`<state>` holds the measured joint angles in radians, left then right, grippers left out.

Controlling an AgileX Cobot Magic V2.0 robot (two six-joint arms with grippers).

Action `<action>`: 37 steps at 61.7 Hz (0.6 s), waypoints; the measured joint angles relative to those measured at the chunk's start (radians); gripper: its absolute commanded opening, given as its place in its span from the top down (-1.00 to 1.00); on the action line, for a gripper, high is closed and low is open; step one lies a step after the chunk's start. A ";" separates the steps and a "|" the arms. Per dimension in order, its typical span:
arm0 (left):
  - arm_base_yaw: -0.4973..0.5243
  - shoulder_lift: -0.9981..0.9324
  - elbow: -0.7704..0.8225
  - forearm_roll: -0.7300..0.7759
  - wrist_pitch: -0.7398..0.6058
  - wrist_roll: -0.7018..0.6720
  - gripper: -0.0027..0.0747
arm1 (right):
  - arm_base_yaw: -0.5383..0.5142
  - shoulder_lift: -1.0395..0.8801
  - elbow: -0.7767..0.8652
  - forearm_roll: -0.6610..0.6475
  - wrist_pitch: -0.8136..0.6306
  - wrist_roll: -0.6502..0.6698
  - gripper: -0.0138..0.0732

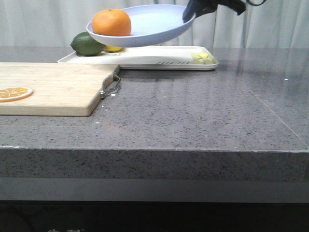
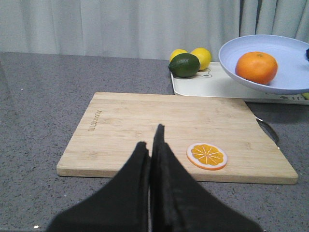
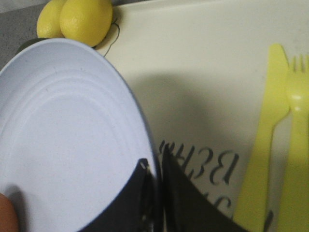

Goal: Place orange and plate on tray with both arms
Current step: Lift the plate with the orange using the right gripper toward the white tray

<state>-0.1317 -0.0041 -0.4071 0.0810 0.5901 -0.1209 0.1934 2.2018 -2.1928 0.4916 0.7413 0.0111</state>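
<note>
Bare tabletop right of the board but for a metal utensil; on the tray, avocado, lemons and cutlery crowd both ends.

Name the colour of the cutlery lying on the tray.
Pale yellow: the knife and fork, clearest in the right wrist view.

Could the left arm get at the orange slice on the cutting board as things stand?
Probably yes. The left gripper is shut and empty short of the cutting board, and the orange slice lies bare on it, nothing between.

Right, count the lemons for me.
2. Both sit side by side at the tray's far left corner: one lemon beside the avocado, the other lemon partly behind it.
</note>
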 measured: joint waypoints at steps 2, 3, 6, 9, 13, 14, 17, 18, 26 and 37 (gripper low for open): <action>0.000 0.000 0.000 0.000 0.000 0.000 0.98 | 0.000 0.045 -0.052 0.000 0.010 0.005 0.82; 0.000 0.000 0.000 0.000 0.000 0.000 0.98 | 0.000 0.072 -0.090 0.000 0.017 0.010 0.82; 0.000 0.000 0.000 0.000 0.000 0.000 0.98 | 0.000 0.125 -0.179 0.000 0.032 0.024 0.82; 0.000 0.000 0.000 0.000 0.000 0.000 0.98 | 0.000 0.184 -0.266 0.000 0.048 0.037 0.82; 0.000 0.000 0.000 0.000 0.000 0.000 0.98 | -0.002 0.278 -0.400 0.000 0.065 0.051 0.82; 0.000 0.000 0.000 0.000 0.000 0.000 0.98 | -0.002 0.299 -0.419 0.000 0.067 0.053 0.82; 0.000 0.000 0.000 0.000 0.000 0.000 0.98 | -0.007 0.338 -0.477 0.001 0.072 0.054 0.82; 0.000 0.000 0.000 0.000 0.000 0.000 0.98 | -0.009 0.349 -0.491 0.002 0.071 0.058 0.82; 0.000 0.000 0.000 0.000 0.000 0.000 0.98 | -0.031 0.422 -0.555 0.020 0.074 0.070 0.82; 0.000 0.000 0.000 0.000 0.000 0.000 0.98 | -0.061 0.449 -0.563 0.023 0.055 0.081 0.82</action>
<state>-0.1317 -0.0041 -0.4071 0.0810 0.5901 -0.1209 0.1320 2.6511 -2.7558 0.5144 0.7968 0.0919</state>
